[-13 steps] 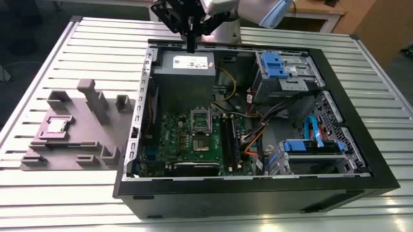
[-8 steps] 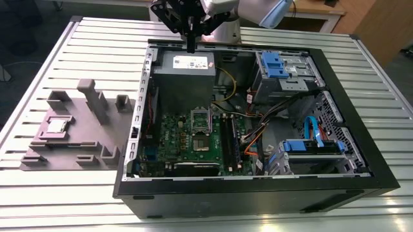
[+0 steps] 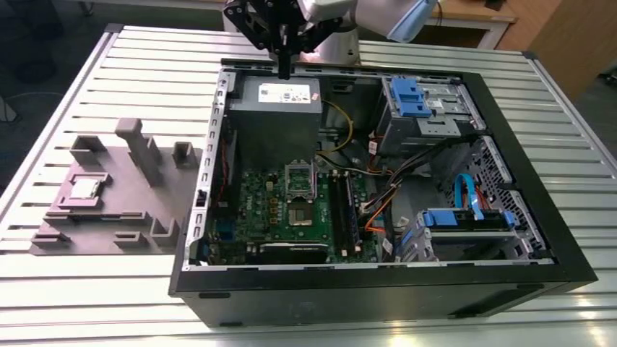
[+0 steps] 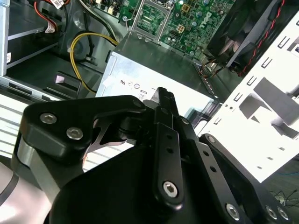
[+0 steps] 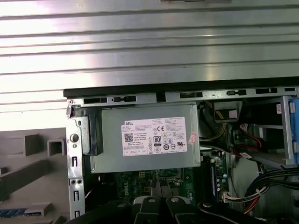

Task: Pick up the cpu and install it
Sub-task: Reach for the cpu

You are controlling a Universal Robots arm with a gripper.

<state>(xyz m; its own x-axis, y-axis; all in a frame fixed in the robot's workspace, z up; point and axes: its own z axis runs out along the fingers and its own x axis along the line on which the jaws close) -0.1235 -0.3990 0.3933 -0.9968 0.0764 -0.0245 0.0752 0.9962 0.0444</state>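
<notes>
On the slatted counter (image 3: pixel 58 289), toward the exterior view's left, the cpu (image 3: pixel 87 188) lies flat in a grey fixture (image 3: pixel 121 213), outside the open computer case (image 3: pixel 386 289). Farther back, well apart from it, the claw (image 3: pixel 285 72) hangs closed and empty just above the grey power supply (image 3: pixel 279 108) inside the case.

A white label (image 5: pixel 154 136) with black print, a barcode and round marks sits on the grey box (image 5: pixel 108 140); its fine print is illegible.
</notes>
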